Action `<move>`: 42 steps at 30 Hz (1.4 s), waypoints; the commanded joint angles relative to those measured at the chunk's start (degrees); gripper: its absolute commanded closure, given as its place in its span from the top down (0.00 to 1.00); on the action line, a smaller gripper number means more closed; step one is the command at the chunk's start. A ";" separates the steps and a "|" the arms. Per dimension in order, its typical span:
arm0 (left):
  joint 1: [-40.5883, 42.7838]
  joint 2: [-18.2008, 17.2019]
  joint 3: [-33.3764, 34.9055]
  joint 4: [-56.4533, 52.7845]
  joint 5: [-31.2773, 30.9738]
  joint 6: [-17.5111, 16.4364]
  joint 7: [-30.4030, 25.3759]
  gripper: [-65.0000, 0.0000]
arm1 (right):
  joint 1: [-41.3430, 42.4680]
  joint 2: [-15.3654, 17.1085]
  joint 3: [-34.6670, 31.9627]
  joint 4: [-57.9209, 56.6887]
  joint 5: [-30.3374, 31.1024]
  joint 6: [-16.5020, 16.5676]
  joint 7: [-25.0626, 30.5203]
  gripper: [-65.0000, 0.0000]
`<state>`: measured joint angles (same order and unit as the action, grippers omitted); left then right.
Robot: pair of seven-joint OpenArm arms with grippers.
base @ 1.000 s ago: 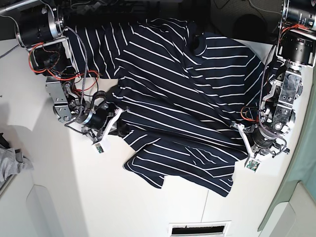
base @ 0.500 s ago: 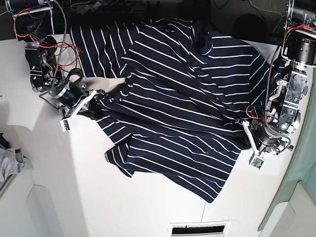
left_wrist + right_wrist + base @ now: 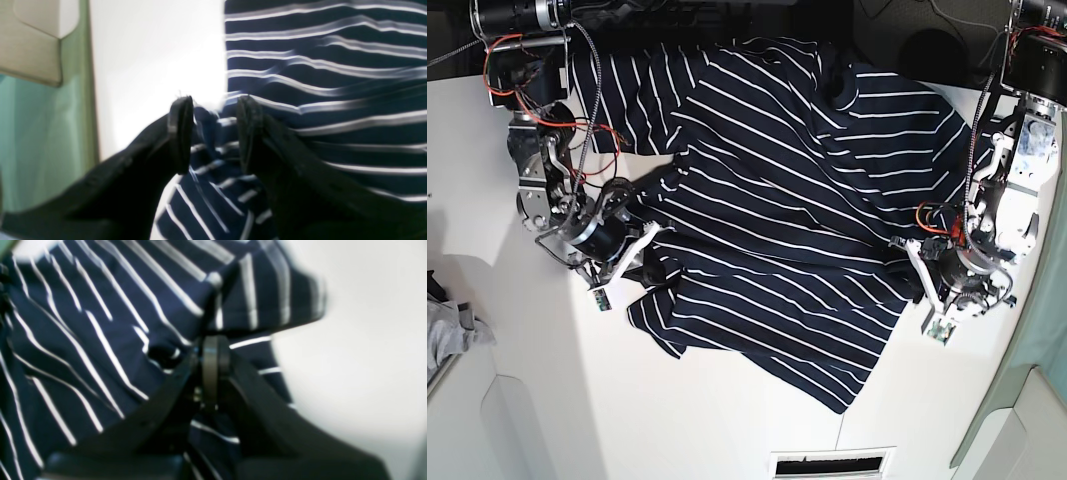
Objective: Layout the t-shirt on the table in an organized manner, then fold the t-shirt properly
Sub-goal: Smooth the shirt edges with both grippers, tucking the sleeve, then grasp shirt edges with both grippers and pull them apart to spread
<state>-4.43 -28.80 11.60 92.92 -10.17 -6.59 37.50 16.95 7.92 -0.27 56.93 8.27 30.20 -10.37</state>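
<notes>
Across the desk (image 3: 727, 440) the shirt (image 3: 797, 200) lies rumpled and floppy, right gripper (image 3: 215, 373) pinching what looks like its hem, left gripper (image 3: 213, 133) parted over an edge, so grab corners.

- T-shirt (image 3: 777, 200): soft matt woven or knit cloth, dark navy with thin white stripes; creased and rumpled, no sheen.
- Table (image 3: 727, 430): smooth, hard white surface, faint sheen under the light.
- Left gripper (image 3: 213, 133), lower centre of the wrist view: matt black plastic fingers, slightly grainy pads.
- Right gripper (image 3: 213, 373): same matt black plastic.
- Grey cloth (image 3: 452, 330), left edge: plain matt fabric.
</notes>
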 commanded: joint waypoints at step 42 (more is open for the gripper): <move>-15.50 6.73 3.96 -34.84 16.11 -4.39 -11.13 0.16 | -17.31 9.51 -5.84 7.50 3.67 -0.44 4.35 0.00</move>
<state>-18.46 -21.26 15.94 57.41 5.54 -11.42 27.05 -0.38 16.97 -6.13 64.42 13.58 29.78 -2.90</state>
